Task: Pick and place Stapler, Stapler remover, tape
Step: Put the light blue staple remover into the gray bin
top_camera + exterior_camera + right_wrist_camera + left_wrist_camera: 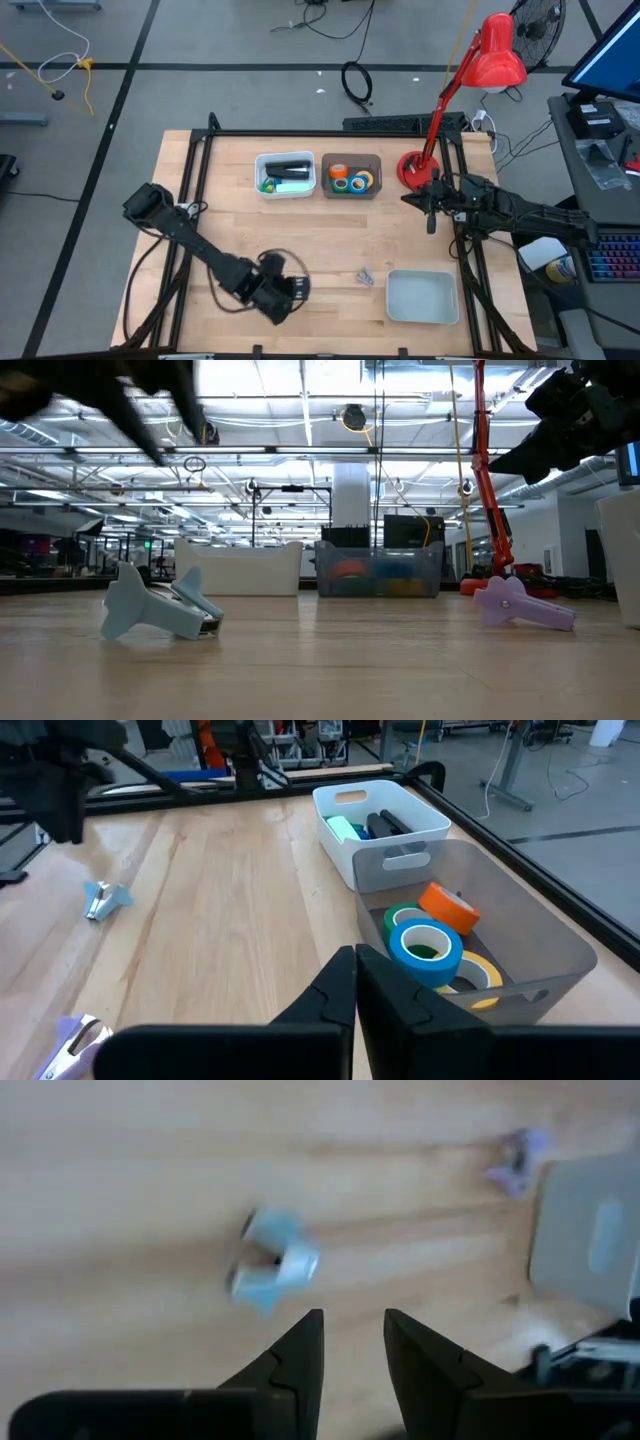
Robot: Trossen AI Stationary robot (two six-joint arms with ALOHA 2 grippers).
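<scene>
1. Left claw [352, 1320] low at the lower centre-left of the high view, fingers a little apart, gripping nothing. Pale blue staple remover [272, 1265] on the bench [120, 1200] just ahead of the fingertips, untouched.
2. Narrow gap: likely to land on the remover's flared wings instead of around them and to shove it across the wood.
3. Light, splayed shape: apt to tip or squirt free under an off-centre pinch.
4. Lilac staple remover [364, 276] beside the white tray [422, 297] at lower right: easy to confuse with the blue one.
5. Tape rolls [425, 948] in the clear bin [560, 950] and stapler [385, 823] in the white bin [335, 798], upper centre: well apart from this reach.
6. Right claw [432, 218] pressed together, idle at right by the red lamp [412, 168].
</scene>
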